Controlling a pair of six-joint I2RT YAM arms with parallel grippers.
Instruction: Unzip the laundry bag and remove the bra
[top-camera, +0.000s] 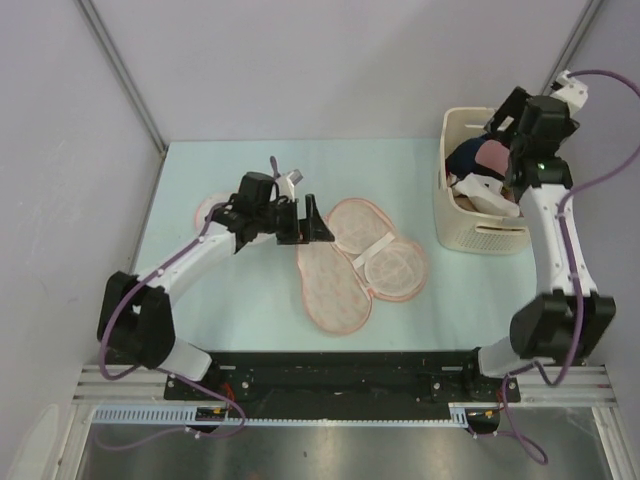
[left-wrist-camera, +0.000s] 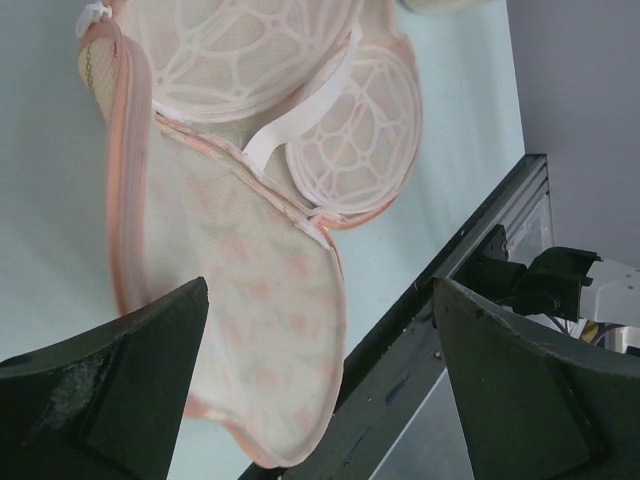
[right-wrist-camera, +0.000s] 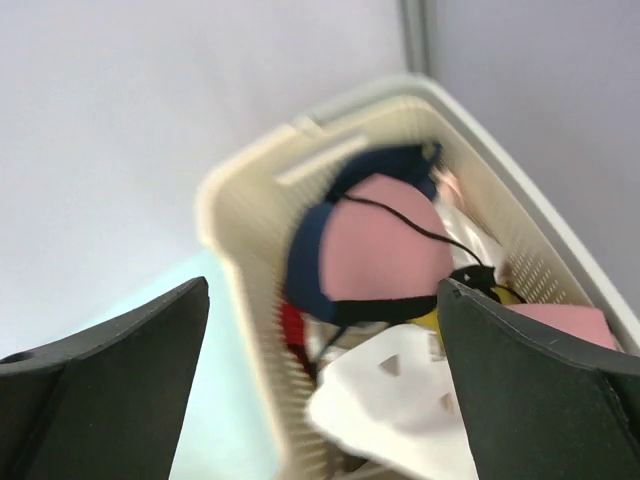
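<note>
- Jaws gape wide on both arms, holding nothing: the left gripper (top-camera: 312, 222) hangs over the bag (top-camera: 345, 270), the right gripper (right-wrist-camera: 322, 285) over the basket (top-camera: 480, 235).
- Bag lies unzipped and splayed flat; the bra (right-wrist-camera: 385, 240) sits in the basket (among other clothes (right-wrist-camera: 390, 400)).
- Removal looks finished; next, the arms likely only need to lift clear.

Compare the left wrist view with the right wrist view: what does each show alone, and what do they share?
Only left wrist: the laundry bag lying opened on the table, white mesh lining exposed. Only right wrist: the basket holding the bra with a navy garment, somewhat blurred. Both: an open, empty hand, the left hand and the right hand respectively, plus the table and grey wall.
</note>
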